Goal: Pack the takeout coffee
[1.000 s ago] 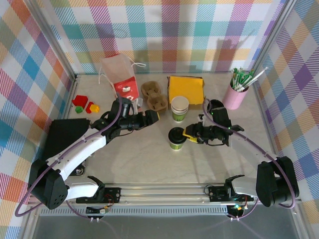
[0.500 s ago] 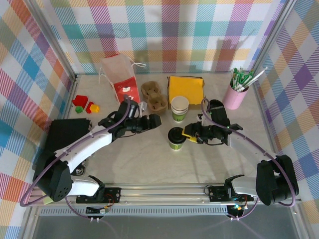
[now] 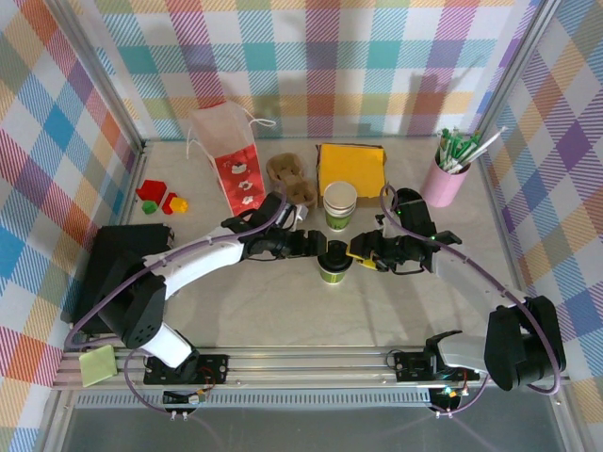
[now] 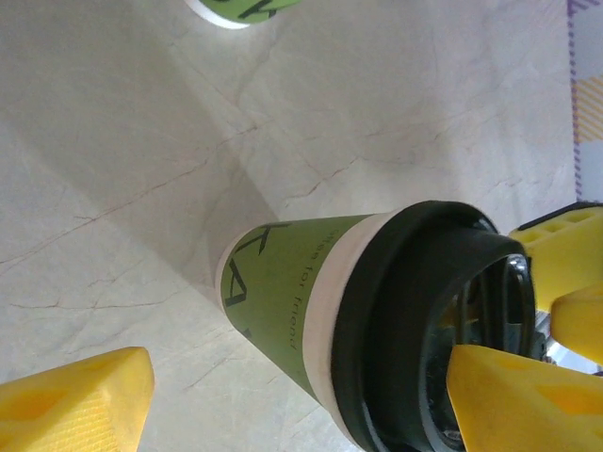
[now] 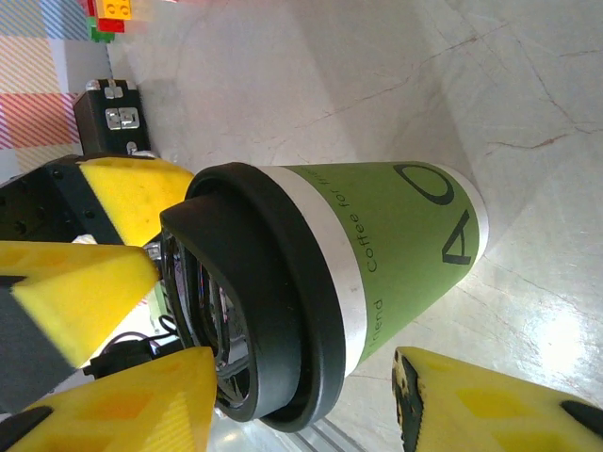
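Note:
The takeout coffee (image 3: pixel 332 265) is a small green-banded paper cup that stands upright mid-table with a black lid (image 3: pixel 334 253) on it. My left gripper (image 3: pixel 314 247) reaches it from the left and is open. In the left wrist view the cup (image 4: pixel 301 301) and its lid (image 4: pixel 415 320) lie between the yellow fingers (image 4: pixel 80 405), untouched. My right gripper (image 3: pixel 361 252) comes in from the right, also open. In the right wrist view the cup (image 5: pixel 396 245) sits between its fingertips (image 5: pixel 480 405), one by the lid (image 5: pixel 273 311) and one apart from the base.
A taller stack of like cups (image 3: pixel 340 204) stands just behind the coffee. Behind that are a brown cup carrier (image 3: pixel 290 181), a yellow pad (image 3: pixel 351 169) and a white and red paper bag (image 3: pixel 231 155). A pink holder of straws (image 3: pixel 446 179) is at right, toy bricks (image 3: pixel 160 200) at left.
My left arm has swung right, from beside the cup carrier up to the lidded cup. The right gripper and the cup have barely moved.

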